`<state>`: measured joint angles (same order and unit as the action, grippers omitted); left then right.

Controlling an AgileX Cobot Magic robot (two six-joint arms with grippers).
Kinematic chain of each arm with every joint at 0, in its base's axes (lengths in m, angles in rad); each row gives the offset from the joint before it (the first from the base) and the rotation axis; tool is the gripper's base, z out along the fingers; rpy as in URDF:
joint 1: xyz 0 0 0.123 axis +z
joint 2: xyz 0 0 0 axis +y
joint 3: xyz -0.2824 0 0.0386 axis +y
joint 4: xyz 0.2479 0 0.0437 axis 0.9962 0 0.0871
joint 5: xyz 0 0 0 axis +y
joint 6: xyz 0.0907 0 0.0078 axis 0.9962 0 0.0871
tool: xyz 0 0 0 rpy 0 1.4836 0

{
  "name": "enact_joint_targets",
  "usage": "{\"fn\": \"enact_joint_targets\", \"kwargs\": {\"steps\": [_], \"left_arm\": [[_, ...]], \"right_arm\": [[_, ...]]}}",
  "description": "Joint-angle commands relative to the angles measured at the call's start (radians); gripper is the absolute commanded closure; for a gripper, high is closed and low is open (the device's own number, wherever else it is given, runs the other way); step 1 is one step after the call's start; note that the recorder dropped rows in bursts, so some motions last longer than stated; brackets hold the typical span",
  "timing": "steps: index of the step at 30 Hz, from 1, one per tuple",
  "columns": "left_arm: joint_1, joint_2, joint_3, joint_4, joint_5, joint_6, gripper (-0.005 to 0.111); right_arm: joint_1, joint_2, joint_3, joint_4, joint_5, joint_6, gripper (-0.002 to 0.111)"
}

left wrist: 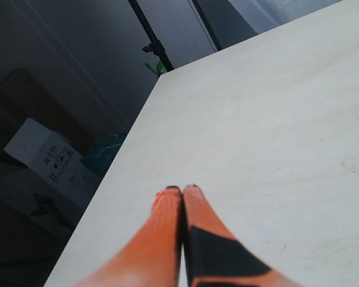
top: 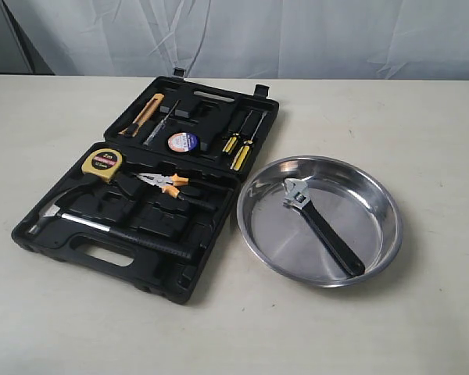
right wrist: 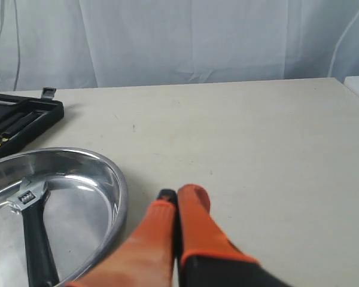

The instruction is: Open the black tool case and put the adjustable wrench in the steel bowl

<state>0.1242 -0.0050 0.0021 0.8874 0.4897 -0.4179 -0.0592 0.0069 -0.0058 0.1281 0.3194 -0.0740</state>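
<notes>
A pale desk [top: 422,117] seen from outside the arms, with a black tool case [top: 152,281] lying open on it – the lid half is toward the desk's far edge and the carrying handle toward the near edge. In the case we see a yellow tape measure [top: 102,162], orange-handled pliers [top: 168,184], a long hammer [top: 109,229] and yellow-handled screwdrivers [top: 238,148] seated in their moulded slots. Just beside the case, around the middle of the desk, sits the steel bowl [top: 359,195]. The adjustable wrench [top: 322,226] lies flat inside it, with its silver head toward the far edge and its black handle slanting toward the near rim. Neither arm appears in this outside view. From the right wrist camera we see the right gripper [right wrist: 176,200] with its orange fingers pressed together, holding nothing. It is held high, pointing nearly level – well short of the bowl and the wrench. From the left wrist camera we see the left gripper [left wrist: 182,190], likewise closed and empty, over bare desk close to one of its edges. The bowl and wrench are out of that camera's sight.
</notes>
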Motion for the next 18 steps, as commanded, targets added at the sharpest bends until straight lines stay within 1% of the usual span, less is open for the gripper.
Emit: {"fn": "enact_joint_targets", "kwargs": {"steps": [1,18], "left_arm": [[-0.006,0.005,-0.002,-0.003,-0.008,0.000,0.106],[-0.006,0.005,-0.002,-0.003,-0.008,0.000,0.106]], "right_arm": [[-0.012,-0.007,0.006,-0.039,-0.011,0.042,0.108],[-0.021,-0.007,0.006,-0.022,-0.011,0.044,0.108]]}}
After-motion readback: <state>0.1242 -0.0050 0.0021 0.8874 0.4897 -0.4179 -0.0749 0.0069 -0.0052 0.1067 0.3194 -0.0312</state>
